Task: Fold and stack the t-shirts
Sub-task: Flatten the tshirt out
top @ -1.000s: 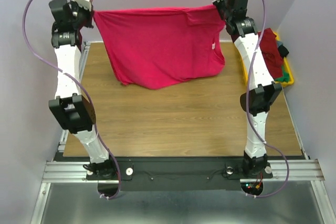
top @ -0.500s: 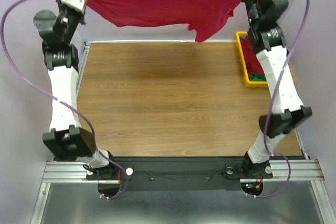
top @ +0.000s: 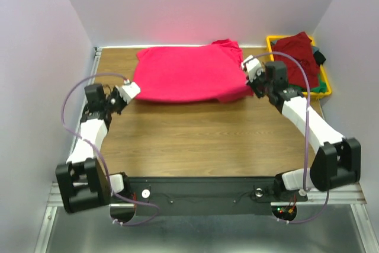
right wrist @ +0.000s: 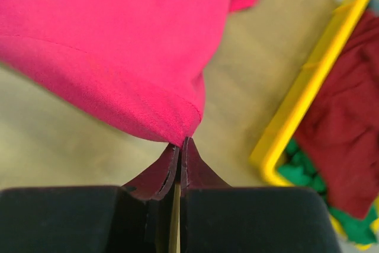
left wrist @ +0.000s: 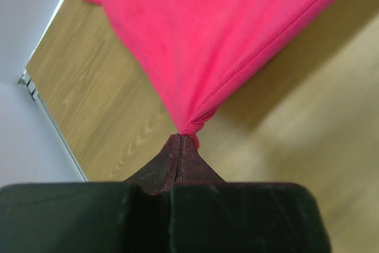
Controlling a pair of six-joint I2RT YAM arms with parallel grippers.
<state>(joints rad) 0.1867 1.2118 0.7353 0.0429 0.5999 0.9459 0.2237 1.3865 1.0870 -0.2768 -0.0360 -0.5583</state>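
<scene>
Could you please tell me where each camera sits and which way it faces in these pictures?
Top external: high behind the robot, looking down on table, crimson shirt and bin; left arm and right arm show.
Left wrist: on the left arm, facing along the left pincer, shut on a shirt corner; fingers show.
Right wrist: on the right arm, facing along the right pincer, shut on another corner; fingers show.
Shared: all see the shirt; top and right wrist both see the bin.

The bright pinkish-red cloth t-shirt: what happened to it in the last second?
Both arms lowered the bright pinkish-red cloth t-shirt from mid-air onto the wooden table. The left end effector and right end effector stay shut on its ends. The yellow plastic bin stayed put.
</scene>
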